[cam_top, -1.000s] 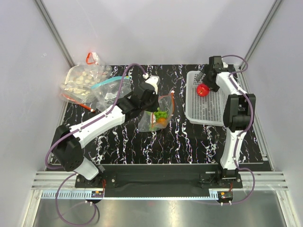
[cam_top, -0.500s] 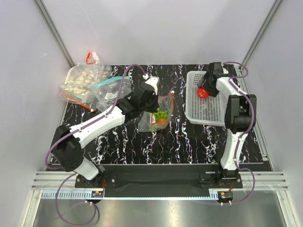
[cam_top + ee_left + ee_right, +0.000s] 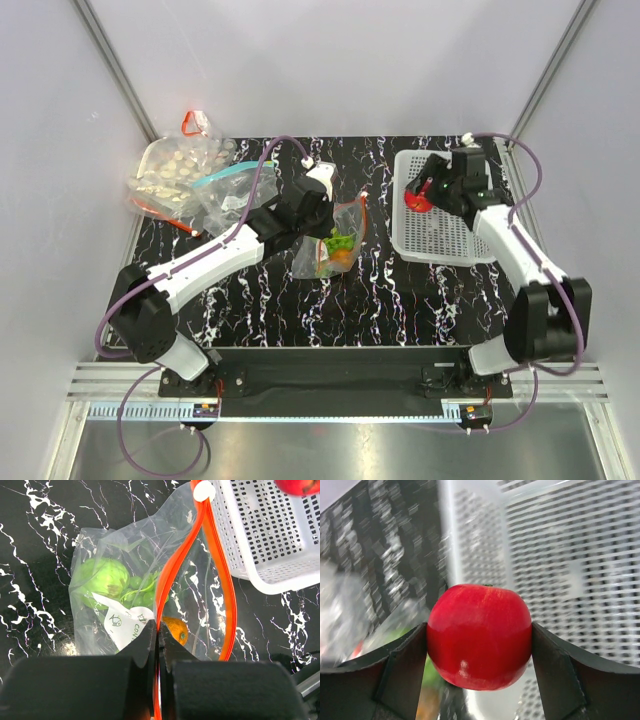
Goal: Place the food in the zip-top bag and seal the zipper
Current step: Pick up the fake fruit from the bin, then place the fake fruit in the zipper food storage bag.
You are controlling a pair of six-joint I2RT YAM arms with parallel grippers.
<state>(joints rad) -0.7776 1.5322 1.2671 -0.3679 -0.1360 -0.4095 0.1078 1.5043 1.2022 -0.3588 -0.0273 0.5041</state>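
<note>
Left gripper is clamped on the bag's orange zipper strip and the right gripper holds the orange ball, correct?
Not quite: the right gripper holds the red fruit, as the right wrist view shows; the orange ball is inside the zip-top bag. The left gripper is clamped on the zipper strip.

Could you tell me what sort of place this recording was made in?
Most likely a robotics lab test cell: two arms bolted to a base bar, plain white walls enclosing a black marbled tabletop, and toy food such as the red fruit.
</note>
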